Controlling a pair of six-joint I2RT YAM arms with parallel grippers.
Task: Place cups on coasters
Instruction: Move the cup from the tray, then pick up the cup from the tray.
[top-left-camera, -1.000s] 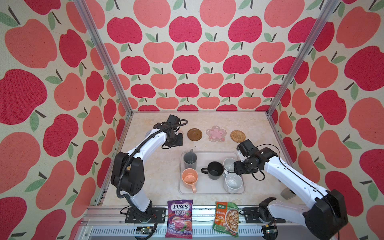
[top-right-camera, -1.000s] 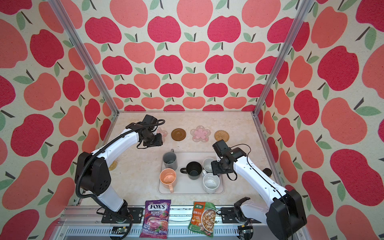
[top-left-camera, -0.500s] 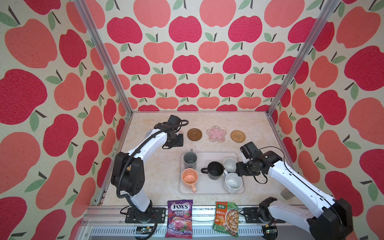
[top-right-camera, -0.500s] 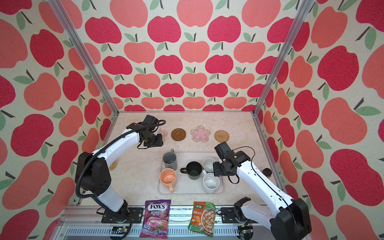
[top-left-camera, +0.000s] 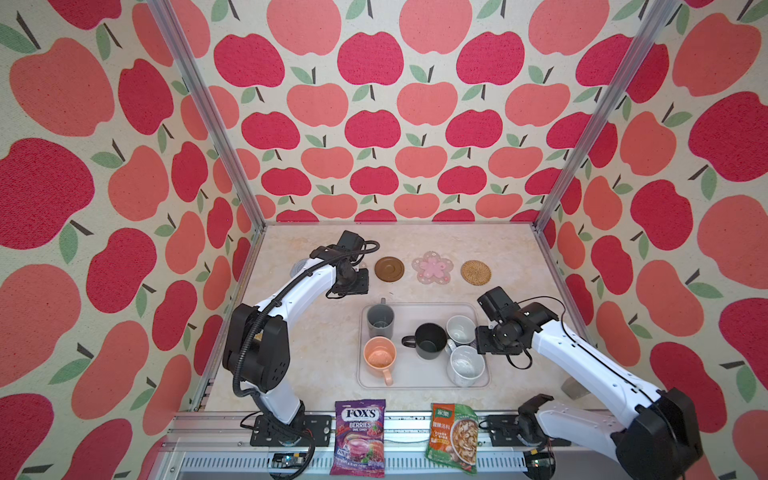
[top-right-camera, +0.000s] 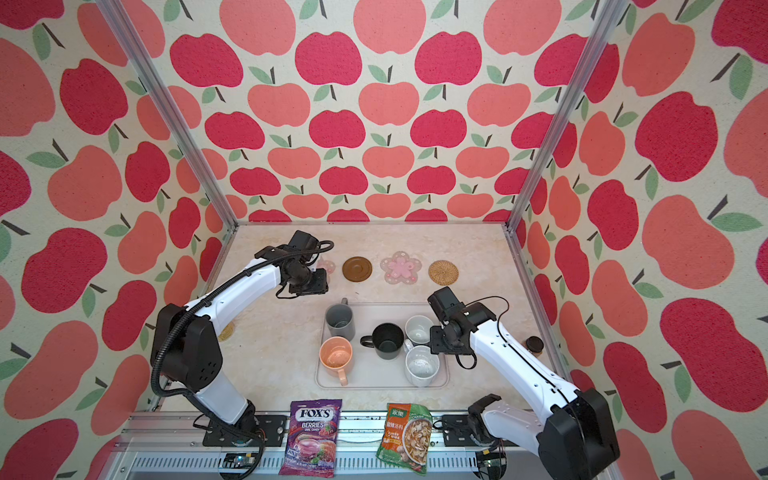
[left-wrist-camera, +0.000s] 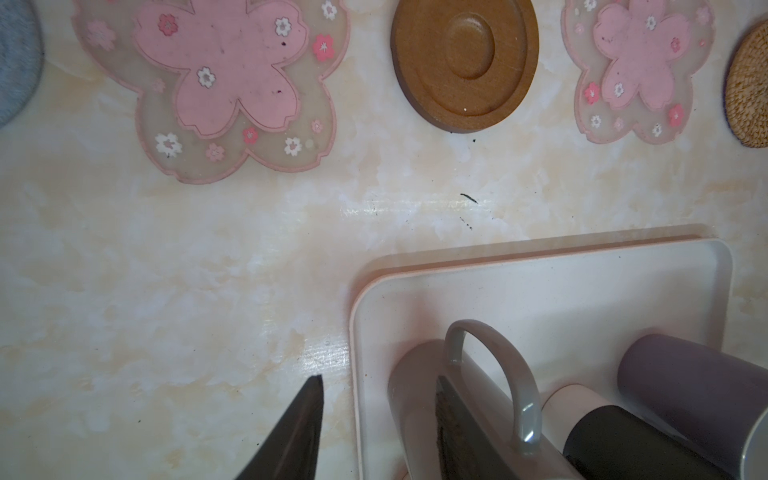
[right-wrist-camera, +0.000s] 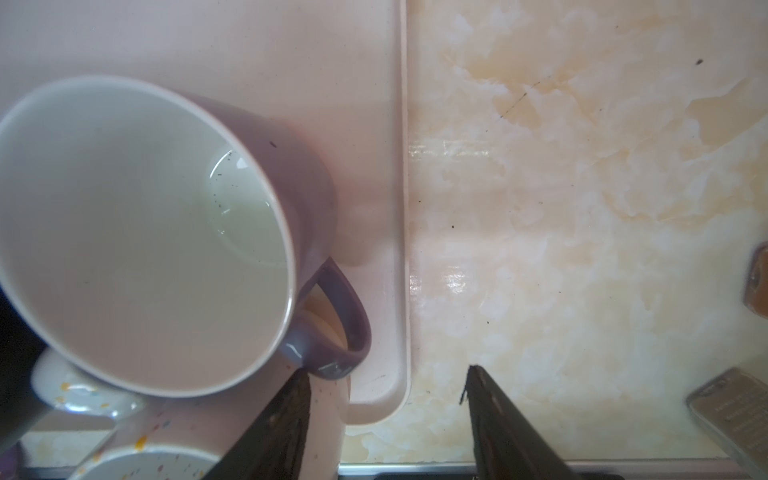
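1. On the cream marble-look surface (top-left-camera: 316, 357), a far row of coasters, none carrying a mug: blue-grey woven round coaster (left-wrist-camera: 16, 62), pink flower-shaped coaster (left-wrist-camera: 216, 83), brown round disc coaster (top-left-camera: 389, 269), second pink flower-shaped coaster (top-left-camera: 432, 268), tan woven rattan coaster (top-left-camera: 476, 272).
2. Pale rectangular tray (top-left-camera: 415, 384) sits nearer the front and holds all five mugs upright: tall grey mug (top-left-camera: 380, 320), peach-orange mug (top-left-camera: 379, 353), black mug (top-left-camera: 430, 338), lavender mug with white inside (top-left-camera: 459, 328), speckled white mug (top-left-camera: 465, 365).
3. Left end effector (left-wrist-camera: 378, 377): jaws apart, nothing held. It hovers by the tray's far left corner, just beside the grey mug's handle.
4. Right end effector (right-wrist-camera: 388, 370): jaws apart, empty, over the tray's right rim, next to the lavender mug's handle.
5. Room: apple-print walls (top-left-camera: 370, 58) in red and peach, silver aluminium corner posts (top-left-camera: 208, 116).
6. Front rail: purple Fox's berries candy bag (top-left-camera: 359, 440), green-orange soup-mix packet (top-left-camera: 453, 436).
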